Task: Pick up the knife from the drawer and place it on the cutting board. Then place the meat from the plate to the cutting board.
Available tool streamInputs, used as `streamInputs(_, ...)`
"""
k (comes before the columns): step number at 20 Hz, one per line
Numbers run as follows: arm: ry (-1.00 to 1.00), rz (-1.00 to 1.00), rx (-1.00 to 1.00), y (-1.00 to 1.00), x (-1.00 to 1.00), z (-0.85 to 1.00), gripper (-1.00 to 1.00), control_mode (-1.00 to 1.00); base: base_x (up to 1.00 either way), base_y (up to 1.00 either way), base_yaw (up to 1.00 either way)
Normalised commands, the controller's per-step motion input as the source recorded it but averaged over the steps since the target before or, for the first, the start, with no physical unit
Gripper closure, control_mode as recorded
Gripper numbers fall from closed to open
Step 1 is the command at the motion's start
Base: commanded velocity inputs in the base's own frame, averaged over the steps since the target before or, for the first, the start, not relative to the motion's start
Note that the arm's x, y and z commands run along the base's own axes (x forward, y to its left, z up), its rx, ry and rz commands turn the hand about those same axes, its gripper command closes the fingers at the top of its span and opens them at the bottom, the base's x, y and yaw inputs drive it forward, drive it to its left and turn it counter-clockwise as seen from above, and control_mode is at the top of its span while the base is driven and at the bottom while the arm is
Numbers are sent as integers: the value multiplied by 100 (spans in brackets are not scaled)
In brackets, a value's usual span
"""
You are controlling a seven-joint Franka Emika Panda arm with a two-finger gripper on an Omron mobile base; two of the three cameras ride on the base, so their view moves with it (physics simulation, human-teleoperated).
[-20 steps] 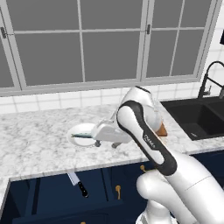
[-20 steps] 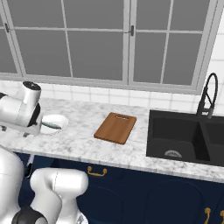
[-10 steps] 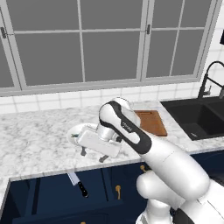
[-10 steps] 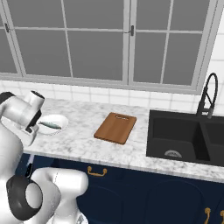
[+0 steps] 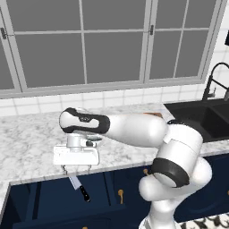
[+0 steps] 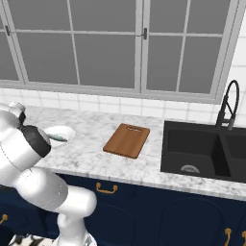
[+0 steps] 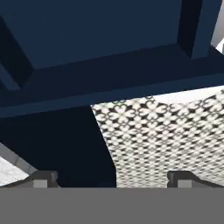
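The hand (image 5: 76,169) hangs over the front edge of the table (image 5: 27,143), its fingers apart and holding nothing. The knife (image 5: 78,188) lies in the open drawer (image 5: 53,197) just below the hand, blade toward the table and black handle pointing outward. The meat (image 6: 56,138) rests on the plate (image 6: 65,130), well left of the cutting board (image 6: 127,140).

Grey-framed windows (image 6: 139,45) span the back wall above white tile (image 6: 96,104). Marbled grey-white tabletop (image 6: 91,149). Black double sink (image 6: 204,151) with a black arched faucet (image 6: 229,103). Navy cabinets (image 6: 158,209) below, brass handles (image 6: 106,188). Patterned black-and-white floor (image 7: 162,135).
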Motion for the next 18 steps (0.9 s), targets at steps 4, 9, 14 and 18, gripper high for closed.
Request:
streamInputs(4, 0, -4, -36, 6, -29, -41, -100, -100, 0, 0, 0)
streamInputs(9, 0, -28, -12, 8, -72, -54, -100, -100, 0, 0, 0)
streamInputs(14, 0, 5, -16, -15, -27, -25, -100, -100, 0, 0, 0)
streamInputs(18, -9, 12, -2, -32, 0, -17, -100, -100, 0, 0, 0)
